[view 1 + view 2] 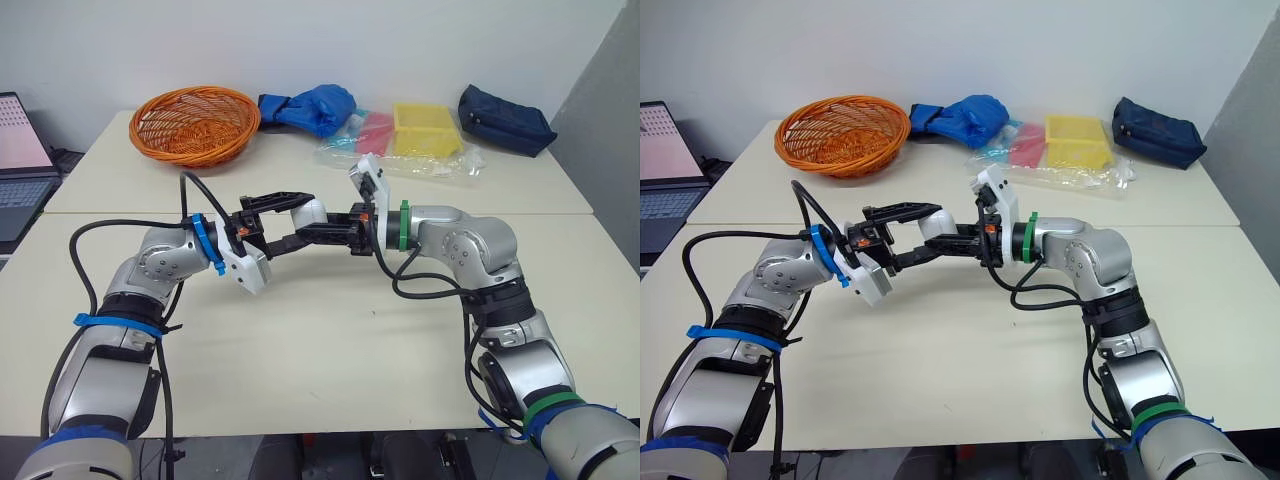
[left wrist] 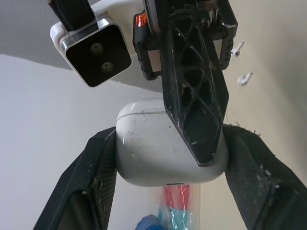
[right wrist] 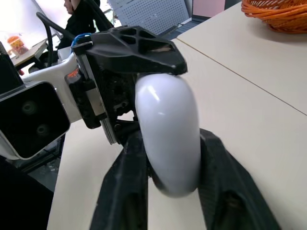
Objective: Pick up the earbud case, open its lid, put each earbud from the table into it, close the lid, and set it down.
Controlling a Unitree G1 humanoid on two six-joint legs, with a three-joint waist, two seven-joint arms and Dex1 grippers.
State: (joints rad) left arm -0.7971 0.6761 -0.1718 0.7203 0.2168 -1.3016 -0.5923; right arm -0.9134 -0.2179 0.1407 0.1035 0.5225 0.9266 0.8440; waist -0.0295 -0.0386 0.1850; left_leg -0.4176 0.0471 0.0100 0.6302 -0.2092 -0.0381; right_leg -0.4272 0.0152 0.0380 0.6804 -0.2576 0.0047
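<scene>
The earbud case (image 1: 312,211) hangs shut, nearer the robot than the orange basket (image 1: 195,122) — pinched by both left gripper (image 2: 170,139) and right gripper (image 3: 172,139) — so the right should hold firm while the left lets go.

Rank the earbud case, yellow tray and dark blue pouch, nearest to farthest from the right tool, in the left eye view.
1. earbud case: gripped in the right tool.
2. yellow tray: behind, rightward.
3. dark blue pouch: beyond the tray, back right.
</scene>
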